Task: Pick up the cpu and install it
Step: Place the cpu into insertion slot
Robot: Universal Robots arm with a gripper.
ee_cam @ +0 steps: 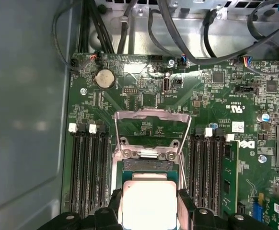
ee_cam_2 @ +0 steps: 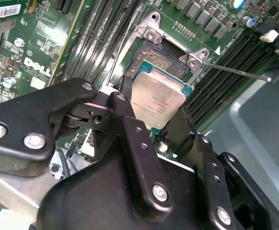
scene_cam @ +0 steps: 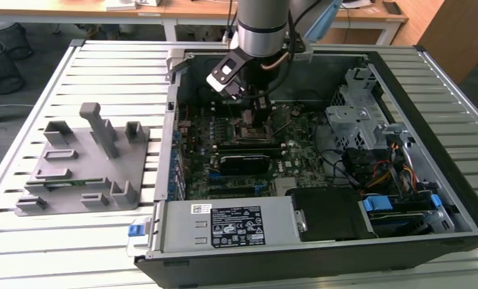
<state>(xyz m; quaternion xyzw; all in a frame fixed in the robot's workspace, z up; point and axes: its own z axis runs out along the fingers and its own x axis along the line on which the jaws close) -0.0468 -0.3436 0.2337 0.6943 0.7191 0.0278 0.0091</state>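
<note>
The cpu (ee_cam_2: 158, 99), a flat square chip with a silver-grey lid and thin green edge, is clamped between my gripper's (ee_cam_2: 151, 129) two black fingers (ee_cam_2: 130, 125). It hangs slightly tilted just above the open motherboard socket (ee_cam_2: 157, 58), whose metal load frame is swung up. In the first wrist view the cpu (ee_cam: 148, 202) covers the near part of the socket (ee_cam: 146, 166), with the raised frame (ee_cam: 151, 116) beyond it. In the exterior view my gripper (scene_cam: 259, 123) reaches down inside the open computer case (scene_cam: 319, 156) over the middle of the board.
Memory slots (ee_cam: 89, 167) flank the socket on both sides. A thin lever rod (ee_cam_2: 235, 71) sticks out beside the socket. A grey fixture block (scene_cam: 86, 159) stands on the slatted table at the exterior view's left. Power supply (scene_cam: 227, 224) and drive cage (scene_cam: 359, 114) crowd the case.
</note>
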